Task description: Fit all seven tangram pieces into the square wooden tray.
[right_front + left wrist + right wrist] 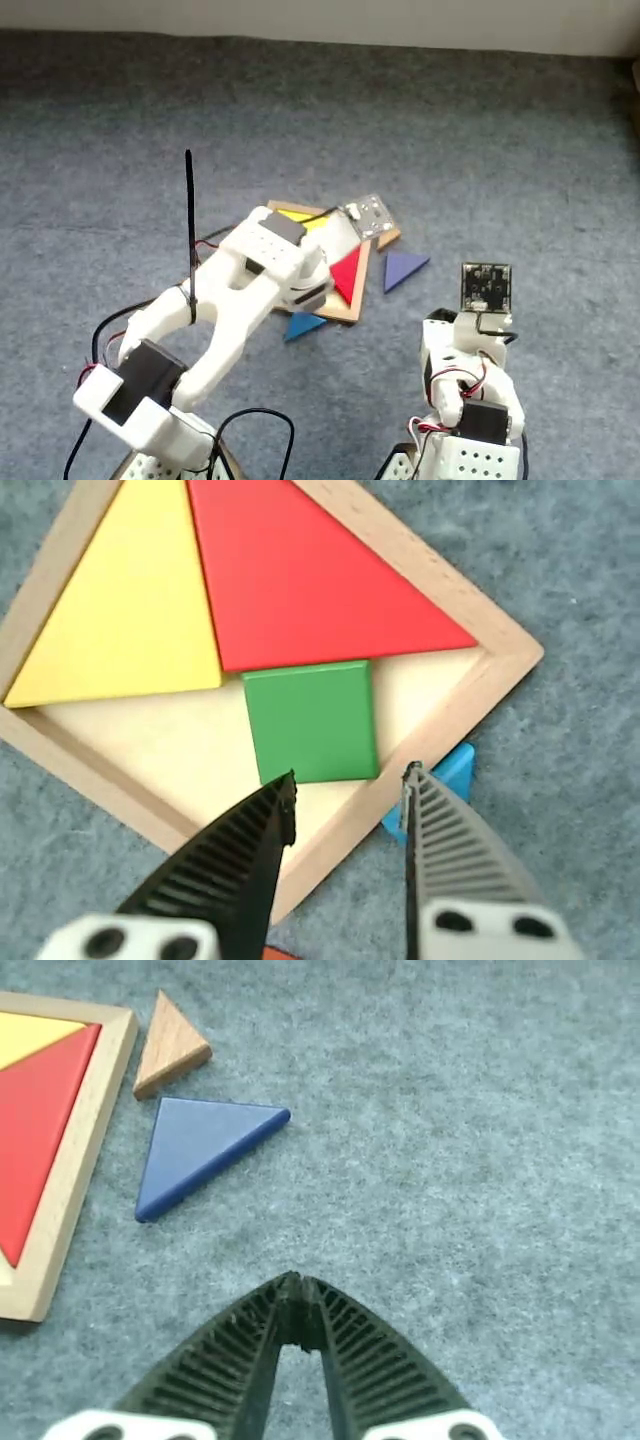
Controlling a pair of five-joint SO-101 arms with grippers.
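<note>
Left end effector (348,780), jaws apart and empty, hangs over the tray's (505,670) near rim, with the light-blue triangle (455,772) just outside that rim beside it (green square (312,720) already inside).

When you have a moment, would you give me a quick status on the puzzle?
Left gripper open over the tray, by the green square. Right gripper shut over carpet. Yellow triangle, red triangle also in; dark blue triangle, wooden triangle outside.
</note>
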